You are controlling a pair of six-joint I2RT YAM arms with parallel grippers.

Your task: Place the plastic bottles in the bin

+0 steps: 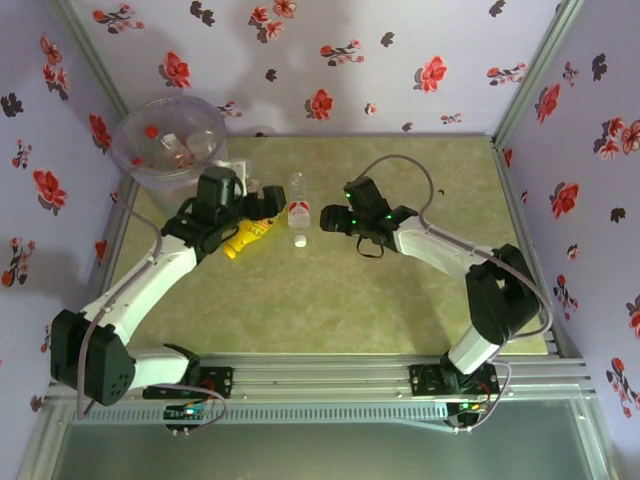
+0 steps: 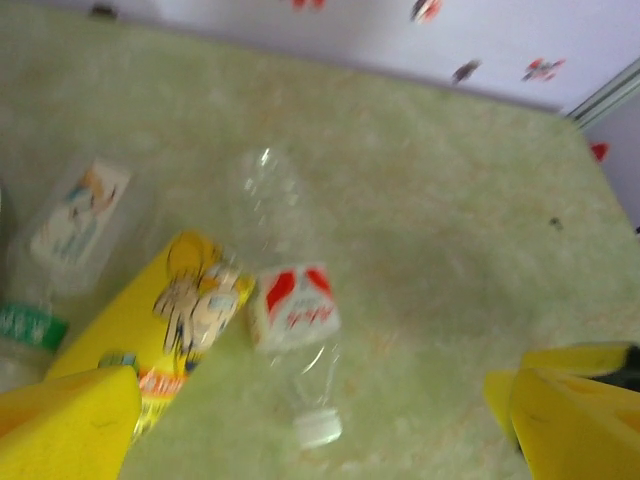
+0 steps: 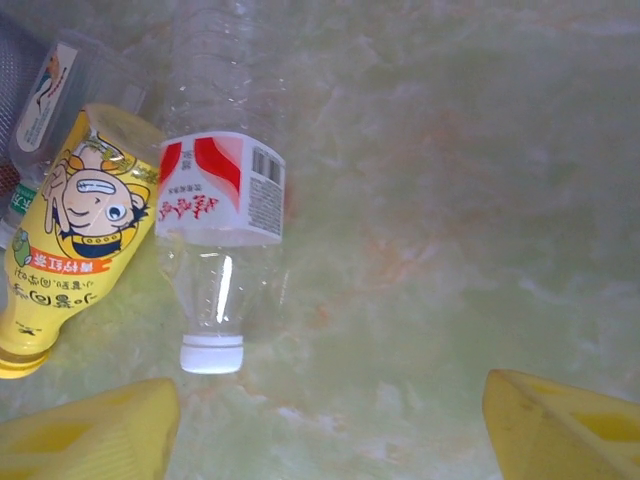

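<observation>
Yellow fingertips (image 3: pixel 90 440) flank three bottles lying on table (image 1: pixel 400 320): one clear bottle (image 3: pixel 215 200), one yellow bottle (image 3: pixel 75 230), one green-capped bottle (image 2: pixel 80 215). Left jaws, right jaws: wide apart, empty. Bin (image 1: pixel 125 155) far left.

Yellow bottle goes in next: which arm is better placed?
Left. Its open end effector sits right beside the yellow bottle, and the bin stands on that arm's side. The right end effector is beyond the clear bottle.
</observation>
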